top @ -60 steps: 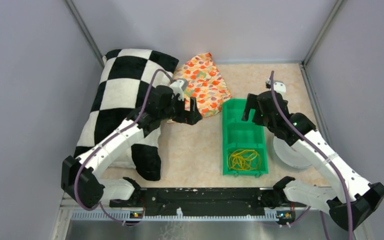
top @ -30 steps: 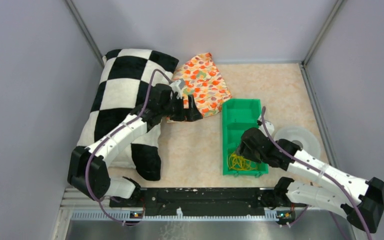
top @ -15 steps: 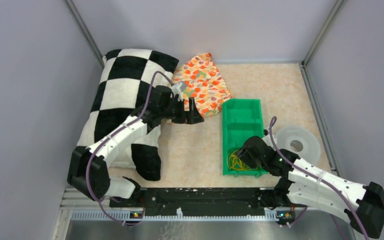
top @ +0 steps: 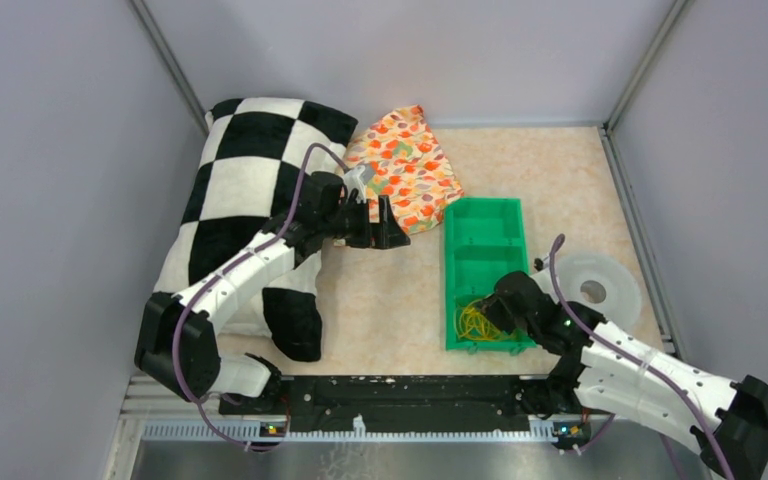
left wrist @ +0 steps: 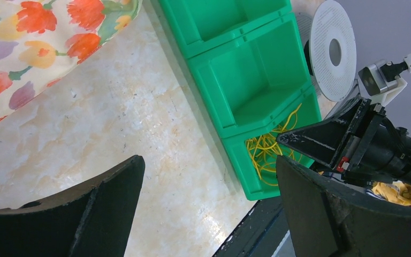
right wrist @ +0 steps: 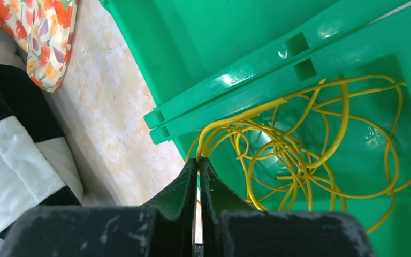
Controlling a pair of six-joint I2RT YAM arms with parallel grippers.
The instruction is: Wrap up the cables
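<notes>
Only the right wrist camera shows the grip. The right gripper (right wrist: pixel 198 160) has its black fingers pressed together on a few strands of the thin yellow cables (right wrist: pixel 286 152), which fan from the pinch into a loose tangle.

From above, the right arm lies low and folded, its wrist tipped over the 6 o'clock end of the green three-compartment plastic tray (top: pixel 480 240). The left arm reaches forward past the black-and-white checkered pillow (top: pixel 240 190). The left gripper (top: pixel 385 225) has its fingers wide apart and hangs at the tray's 9 o'clock, beside the floral cloth (top: pixel 410 170).

The cables sit in the tray's 6 o'clock compartment. A white perforated disc (top: pixel 615 280) lies at its 3 o'clock.
</notes>
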